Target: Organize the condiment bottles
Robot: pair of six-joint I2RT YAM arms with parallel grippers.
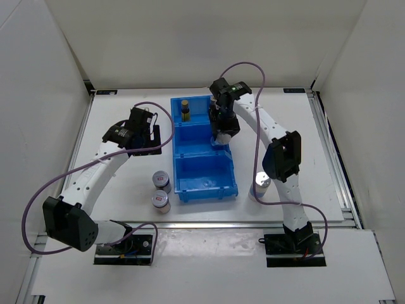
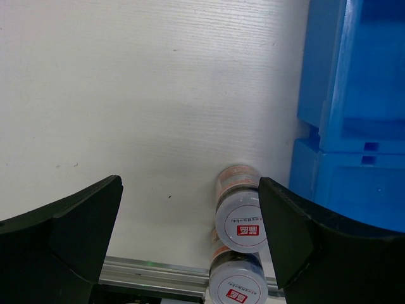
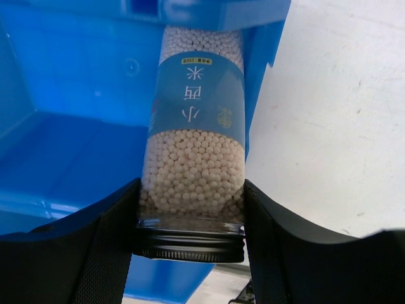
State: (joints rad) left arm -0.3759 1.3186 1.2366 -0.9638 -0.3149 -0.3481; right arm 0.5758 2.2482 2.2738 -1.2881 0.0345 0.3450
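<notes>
Nearest the arm bases, two short jars stand on the worktop (image 1: 304,120) just left of the blue bin (image 1: 204,172). The nearer jar (image 1: 160,201) and the farther jar (image 1: 161,180) are so close that I cannot tell whether they touch. The left hand (image 2: 190,187) hangs released, fingers spread wide, over bare worktop beyond them, so a reach for one jar could nudge its neighbour over and send it rolling. On the other side of the bin, a silver-lidded cylinder (image 1: 261,184) stands just beside the right arm, and a careless swing of that arm would likely knock it down. Farther in, the right hand (image 3: 191,190) is clenched on a tall bottle (image 3: 193,120) of white pearls, gripping it near its dark-rimmed end. The bottle hangs at the bin's right-hand wall, with its lower end already inside the middle compartment. If it is let go there, it could tip and come to lean against the compartment's side. Farthest, an amber bottle (image 1: 185,109) stands upright in the far compartment, and a bump to the bin could topple it.
</notes>
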